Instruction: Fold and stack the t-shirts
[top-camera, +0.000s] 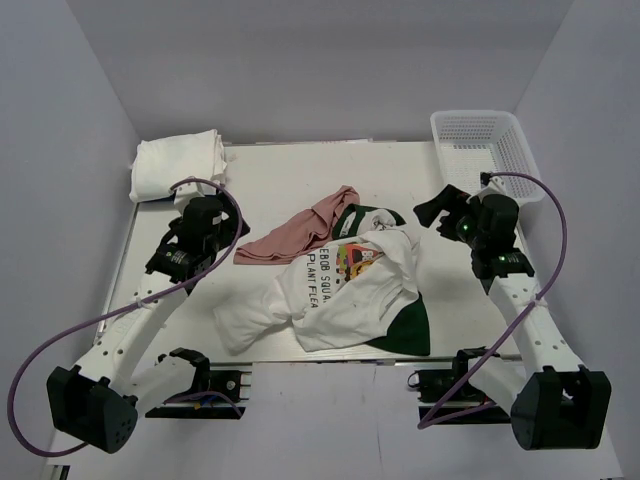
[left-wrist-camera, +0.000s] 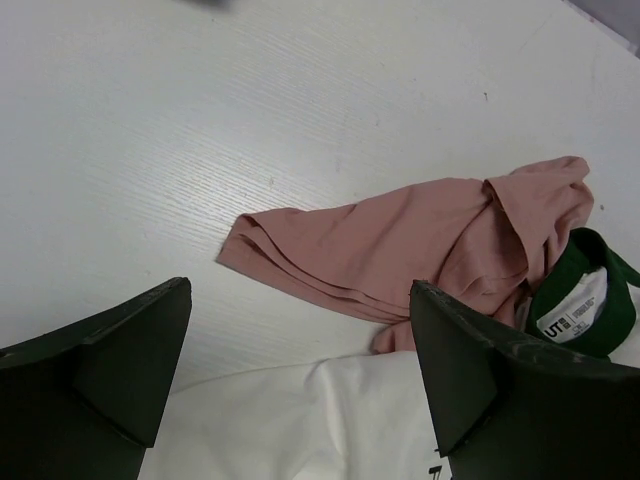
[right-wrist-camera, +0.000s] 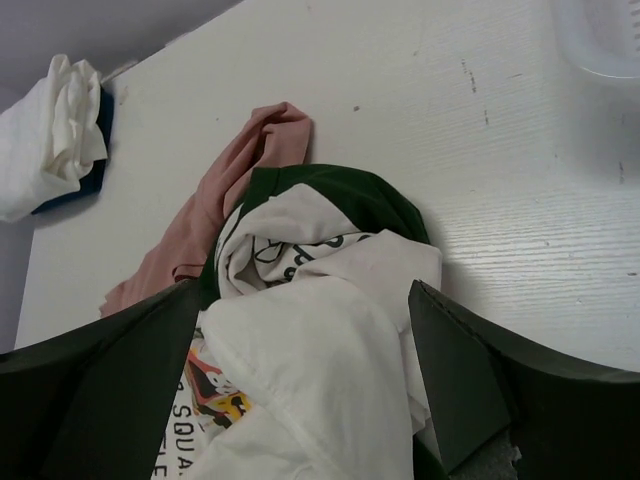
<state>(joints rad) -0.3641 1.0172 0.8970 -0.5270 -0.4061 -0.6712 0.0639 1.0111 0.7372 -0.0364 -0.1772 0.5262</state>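
A crumpled dusty-pink t-shirt (top-camera: 300, 232) lies mid-table; it also shows in the left wrist view (left-wrist-camera: 420, 240) and the right wrist view (right-wrist-camera: 215, 215). A white t-shirt with colourful print and dark green trim (top-camera: 345, 290) lies bunched in front of it, seen too in the right wrist view (right-wrist-camera: 320, 330) and the left wrist view (left-wrist-camera: 300, 420). A pile of plain white t-shirts (top-camera: 178, 165) sits at the back left corner. My left gripper (top-camera: 232, 228) is open and empty, just left of the pink shirt. My right gripper (top-camera: 432, 212) is open and empty, right of the heap.
A white plastic mesh basket (top-camera: 485, 150) stands at the back right corner, its edge showing in the right wrist view (right-wrist-camera: 600, 40). The white table (top-camera: 290, 175) is walled by grey panels. Purple cables loop from both arms.
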